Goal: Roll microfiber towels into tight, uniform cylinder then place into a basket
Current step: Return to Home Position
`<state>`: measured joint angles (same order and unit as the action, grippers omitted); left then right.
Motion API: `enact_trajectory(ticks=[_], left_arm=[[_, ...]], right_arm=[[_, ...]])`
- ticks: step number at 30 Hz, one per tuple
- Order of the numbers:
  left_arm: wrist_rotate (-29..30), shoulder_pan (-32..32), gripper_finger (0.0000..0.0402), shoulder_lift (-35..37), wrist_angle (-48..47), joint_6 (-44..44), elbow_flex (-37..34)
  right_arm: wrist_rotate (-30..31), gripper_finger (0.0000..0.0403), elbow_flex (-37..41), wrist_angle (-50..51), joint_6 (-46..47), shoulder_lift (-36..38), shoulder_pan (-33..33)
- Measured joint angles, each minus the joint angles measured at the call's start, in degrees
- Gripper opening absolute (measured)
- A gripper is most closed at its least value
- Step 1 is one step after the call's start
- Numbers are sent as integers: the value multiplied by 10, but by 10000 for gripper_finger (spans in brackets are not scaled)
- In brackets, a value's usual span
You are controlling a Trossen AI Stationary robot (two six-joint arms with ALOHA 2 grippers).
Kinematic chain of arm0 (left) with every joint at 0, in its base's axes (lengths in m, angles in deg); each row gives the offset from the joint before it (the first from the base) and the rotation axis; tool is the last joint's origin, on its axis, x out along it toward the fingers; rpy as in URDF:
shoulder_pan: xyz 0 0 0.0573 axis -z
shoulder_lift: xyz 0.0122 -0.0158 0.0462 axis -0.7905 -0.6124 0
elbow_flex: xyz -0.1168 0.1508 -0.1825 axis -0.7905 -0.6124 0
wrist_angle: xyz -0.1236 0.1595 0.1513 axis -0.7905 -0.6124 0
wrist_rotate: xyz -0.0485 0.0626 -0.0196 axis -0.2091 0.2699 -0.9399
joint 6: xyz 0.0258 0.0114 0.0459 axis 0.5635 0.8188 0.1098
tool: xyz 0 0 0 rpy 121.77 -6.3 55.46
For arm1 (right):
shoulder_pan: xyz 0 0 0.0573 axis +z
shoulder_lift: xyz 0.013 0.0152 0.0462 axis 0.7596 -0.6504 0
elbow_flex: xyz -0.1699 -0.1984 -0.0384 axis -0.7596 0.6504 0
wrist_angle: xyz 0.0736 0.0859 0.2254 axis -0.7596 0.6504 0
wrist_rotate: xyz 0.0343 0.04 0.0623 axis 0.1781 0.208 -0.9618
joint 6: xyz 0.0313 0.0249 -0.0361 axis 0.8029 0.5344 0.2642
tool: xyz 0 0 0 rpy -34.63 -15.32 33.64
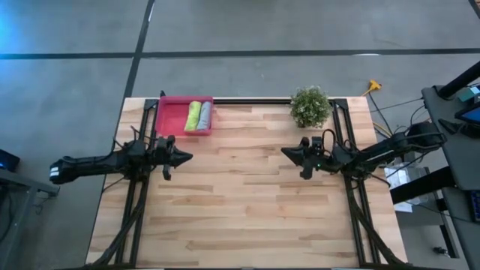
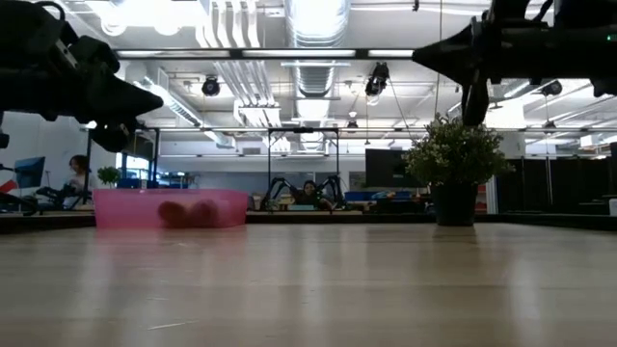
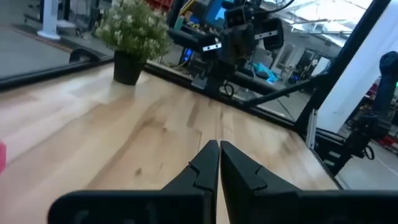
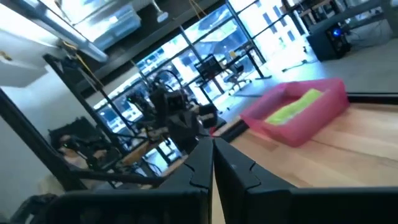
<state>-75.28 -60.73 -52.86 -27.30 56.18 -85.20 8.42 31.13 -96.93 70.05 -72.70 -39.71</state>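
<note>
The pink tray [image 1: 184, 115] stands at the table's far left and also shows in the right wrist view [image 4: 298, 112]. In it lie two rolled towels side by side: the lime green one [image 1: 193, 115] and the grey one [image 1: 205, 115]. In the low view their roll ends [image 2: 189, 214] show through the tray's wall. My left gripper [image 1: 189, 157] is shut and empty, raised above the table near the tray; its fingertips [image 3: 219, 145] meet. My right gripper [image 1: 285, 152] is shut and empty, raised at the table's right [image 4: 211, 144].
A small potted plant [image 1: 310, 106] stands at the far right of the table. Black frame rails [image 1: 139, 195] run along the table's left and right sides. Bare wood [image 1: 240, 195] lies between the arms. People sit in the room beyond the table.
</note>
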Motion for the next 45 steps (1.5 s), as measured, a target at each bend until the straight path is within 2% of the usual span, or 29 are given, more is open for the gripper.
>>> enact_trajectory(ticks=[11, 20, 24, 26, 30, 33, 36, 38, 45], left_arm=[[0, 0, 0, -29, 6, 5, -1], [0, 0, 0, -44, 7, 5, -1], [0, 0, 0, -47, 7, 5, -1], [0, 0, 0, -47, 7, 5, -2], [0, 0, 0, -47, 7, 5, -2], [0, 0, 0, -46, 7, 5, -2], [0, 0, 0, -47, 7, 5, -2], [0, 0, 0, -47, 7, 5, -2], [0, 0, 0, -47, 7, 5, -2]], right_arm=[[0, 9, -66, 0, 3, 0, 0], [0, 9, -149, 0, 3, 0, 0], [-2, 9, -158, 33, 4, 51, -4], [-4, 9, -138, 113, -11, 112, -8], [-11, 9, -130, 430, -13, 227, -11], [-63, 9, -132, 598, -50, 272, -10], [-120, 9, -124, 711, -104, 325, -1], [-133, 9, -104, 747, -116, 368, 0], [-135, 9, -13, 708, -117, 503, -39]])
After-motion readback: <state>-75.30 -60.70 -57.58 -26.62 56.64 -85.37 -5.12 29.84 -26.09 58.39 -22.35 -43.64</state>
